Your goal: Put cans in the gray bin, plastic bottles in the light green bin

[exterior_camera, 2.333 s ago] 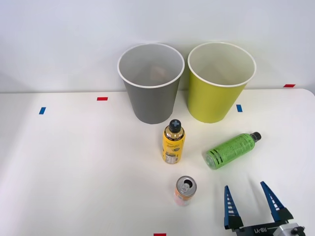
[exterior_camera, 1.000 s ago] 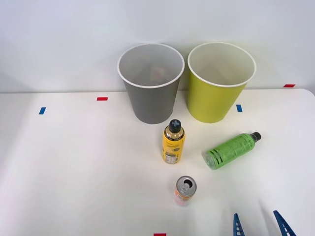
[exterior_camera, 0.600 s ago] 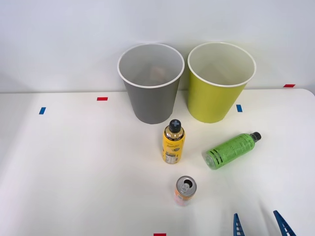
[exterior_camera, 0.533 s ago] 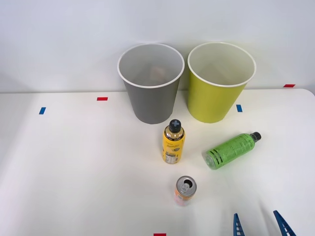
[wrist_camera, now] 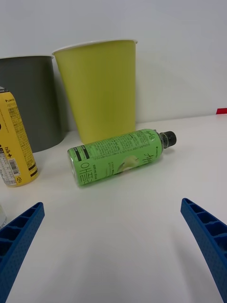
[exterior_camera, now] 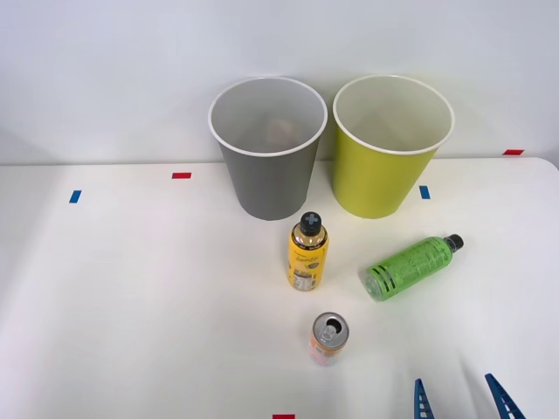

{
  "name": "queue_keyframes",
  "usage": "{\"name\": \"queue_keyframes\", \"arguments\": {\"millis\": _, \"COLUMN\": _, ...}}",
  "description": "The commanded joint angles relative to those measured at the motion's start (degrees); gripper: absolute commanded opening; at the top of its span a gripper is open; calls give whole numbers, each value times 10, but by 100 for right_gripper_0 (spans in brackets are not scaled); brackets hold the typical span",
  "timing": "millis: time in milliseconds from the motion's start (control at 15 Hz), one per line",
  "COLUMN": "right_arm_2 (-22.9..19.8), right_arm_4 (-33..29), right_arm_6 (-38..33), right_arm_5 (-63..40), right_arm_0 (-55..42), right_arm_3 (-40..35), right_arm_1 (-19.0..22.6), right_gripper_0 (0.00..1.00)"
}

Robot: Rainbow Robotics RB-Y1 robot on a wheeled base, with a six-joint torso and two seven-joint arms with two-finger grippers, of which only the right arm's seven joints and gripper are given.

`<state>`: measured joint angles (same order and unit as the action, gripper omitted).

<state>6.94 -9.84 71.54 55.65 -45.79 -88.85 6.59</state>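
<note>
A green plastic bottle (exterior_camera: 410,266) (wrist_camera: 120,155) lies on its side on the white table, black cap pointing right and away. A yellow-labelled bottle (exterior_camera: 307,250) (wrist_camera: 14,140) with a black cap stands upright in front of the gray bin (exterior_camera: 267,148) (wrist_camera: 28,107). The light green bin (exterior_camera: 392,145) (wrist_camera: 100,89) stands beside the gray one. A pale orange can (exterior_camera: 329,338) with a silver top stands nearer me. My right gripper (exterior_camera: 462,401) (wrist_camera: 113,253) is open at the table's near right edge, its blue fingertips apart and holding nothing, short of the green bottle.
Red tape marks (exterior_camera: 181,175) and blue tape marks (exterior_camera: 75,196) dot the white table. Something pale lies in the bottom of the gray bin. A white wall rises behind the bins.
Over the last second nothing has moved. Before that, my right gripper drew back toward the near edge, so now just its fingertips show in the front view.
</note>
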Motion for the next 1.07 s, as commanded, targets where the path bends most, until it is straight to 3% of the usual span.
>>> {"name": "queue_keyframes", "arguments": {"millis": 67, "right_arm_2": 0, "right_arm_4": 0, "right_arm_6": 0, "right_arm_5": 0, "right_arm_0": 0, "right_arm_3": 0, "right_arm_1": 0, "right_gripper_0": 100}}
{"name": "queue_keyframes", "arguments": {"millis": 1067, "right_arm_2": 0, "right_arm_4": 0, "right_arm_6": 0, "right_arm_5": 0, "right_arm_0": 0, "right_arm_3": 0, "right_arm_1": 0, "right_gripper_0": 100}}
